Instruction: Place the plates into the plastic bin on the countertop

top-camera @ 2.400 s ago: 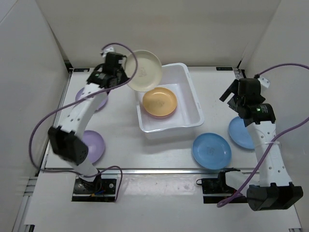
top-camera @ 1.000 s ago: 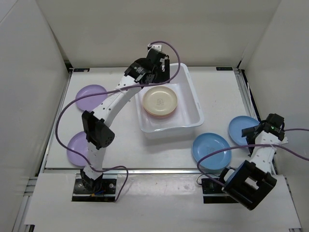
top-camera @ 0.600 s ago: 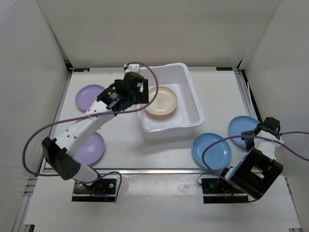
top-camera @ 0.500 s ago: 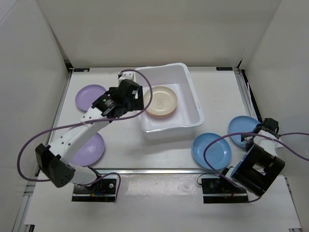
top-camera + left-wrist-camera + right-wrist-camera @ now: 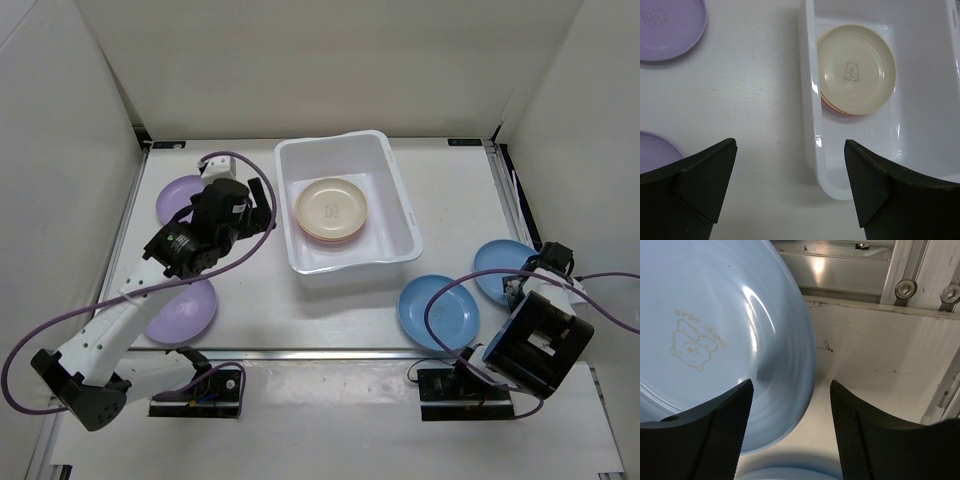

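L gripper [image 5: 790, 145] jaws are held spread wide over the surface [image 5: 260, 290], just beside the bin [image 5: 398, 195]. A cream plate [image 5: 331, 205] is stacked inside. R gripper [image 5: 791, 385] jaws are set apart astride a blue plate [image 5: 715, 315] rim, w/ a gap seen on one side.

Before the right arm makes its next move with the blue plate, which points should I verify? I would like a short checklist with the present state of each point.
1. Rim of the blue plate lies between the jaws of the right gripper: ok.
2. Jaws closed on that rim: not ok, they stand wider than the rim.
3. The second blue plate lies apart from the first: cannot tell.
4. The plastic bin has room: ok, only one stack, topped by the cream plate.
5. The left gripper is open, empty and outside the bin: ok.
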Available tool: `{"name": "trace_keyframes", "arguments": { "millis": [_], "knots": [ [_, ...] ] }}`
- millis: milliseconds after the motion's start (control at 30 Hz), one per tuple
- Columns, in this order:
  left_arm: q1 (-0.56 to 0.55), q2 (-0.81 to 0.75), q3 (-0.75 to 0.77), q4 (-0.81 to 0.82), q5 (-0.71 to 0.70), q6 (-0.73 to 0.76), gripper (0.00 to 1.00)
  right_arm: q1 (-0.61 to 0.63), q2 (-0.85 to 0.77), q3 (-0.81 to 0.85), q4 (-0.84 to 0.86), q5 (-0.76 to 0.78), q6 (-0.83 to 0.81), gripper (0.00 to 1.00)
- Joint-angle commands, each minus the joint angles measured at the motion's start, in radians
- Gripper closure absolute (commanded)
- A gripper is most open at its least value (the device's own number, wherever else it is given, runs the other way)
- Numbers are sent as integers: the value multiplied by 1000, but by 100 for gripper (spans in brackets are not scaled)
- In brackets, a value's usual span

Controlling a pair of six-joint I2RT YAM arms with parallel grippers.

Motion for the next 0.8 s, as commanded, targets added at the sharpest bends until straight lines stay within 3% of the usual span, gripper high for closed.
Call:
{"name": "trace_keyframes", "arguments": {
  "millis": [0, 133, 167, 233, 267, 400, 500, 767],
  "knots": [
    [1, -1, -11, -2, -3, -19, 1, 0, -11, -14, 49, 46, 50, 33],
    [1, 0, -5, -33, -20, -37, 1, 8, 28, -13, 54, 66, 61, 35],
    [1, -1, -7, -42, -25, -40, 0, 10, 33, -13, 54, 80, 59, 46],
    [2, -10, -8, -67, -32, -54, 1, 16, 39, -13, 52, 86, 65, 56],
    [2, -15, -16, -71, -41, -59, 1, 17, 38, -11, 48, 87, 67, 67],
    [2, -36, -42, -108, -78, -98, 1, 51, -5, 21, -4, 106, 87, 89],
    [4, -37, -63, -119, -91, -114, 0, 91, -82, 70, -44, 121, 85, 100],
    [42, 3, -68, -166, -71, -152, 1, 227, -238, 294, -55, 135, 44, 100]
  ]
}}
